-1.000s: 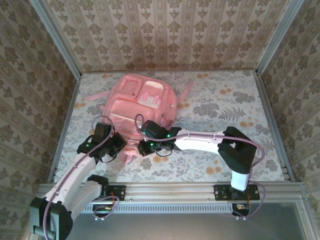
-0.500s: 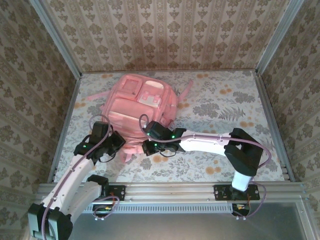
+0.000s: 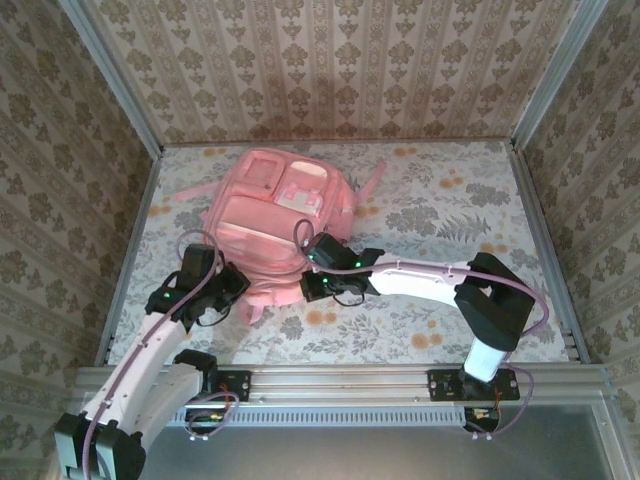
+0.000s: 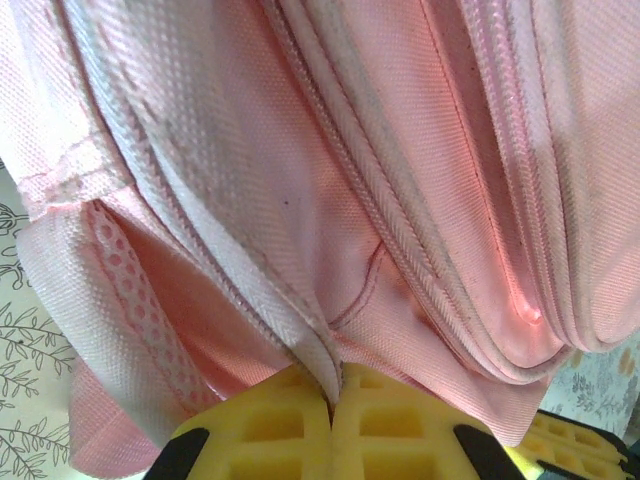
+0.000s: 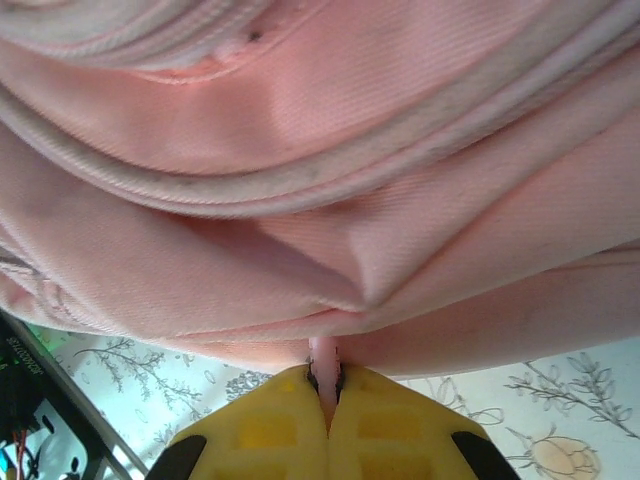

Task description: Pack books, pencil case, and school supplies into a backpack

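Top external view: the pink backpack (image 3: 275, 215) lies flat on the floral table (image 3: 450, 230), left of centre, front pockets up. Its long axis runs near to far, with the far end leaning slightly right, and a strap (image 3: 372, 180) trails off at its far right. At its near edge the left gripper (image 4: 333, 385) is clamped on a fold of the backpack's seam. Just to the right, the right gripper (image 5: 325, 385) pinches the backpack's thin pink zipper pull and draws it along the zip.
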Robot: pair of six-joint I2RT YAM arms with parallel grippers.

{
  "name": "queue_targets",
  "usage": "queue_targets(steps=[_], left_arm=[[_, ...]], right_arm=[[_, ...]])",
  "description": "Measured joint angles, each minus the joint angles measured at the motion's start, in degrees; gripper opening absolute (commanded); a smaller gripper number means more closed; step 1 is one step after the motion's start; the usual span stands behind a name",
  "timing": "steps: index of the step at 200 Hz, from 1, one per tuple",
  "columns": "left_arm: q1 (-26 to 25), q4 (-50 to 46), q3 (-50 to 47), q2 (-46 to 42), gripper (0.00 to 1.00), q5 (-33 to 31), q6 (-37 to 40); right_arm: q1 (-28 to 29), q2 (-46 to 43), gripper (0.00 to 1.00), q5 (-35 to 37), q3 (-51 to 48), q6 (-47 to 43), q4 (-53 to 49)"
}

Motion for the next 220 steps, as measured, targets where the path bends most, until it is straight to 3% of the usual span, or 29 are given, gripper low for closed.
queue_targets(steps=[220], left_arm=[[1.18,0.37,-0.24,0.66,0.0,0.9,0.85]], right_arm=[[-13.77,-2.64,0.0,2.16,-3.48,-4.9,-4.04]])
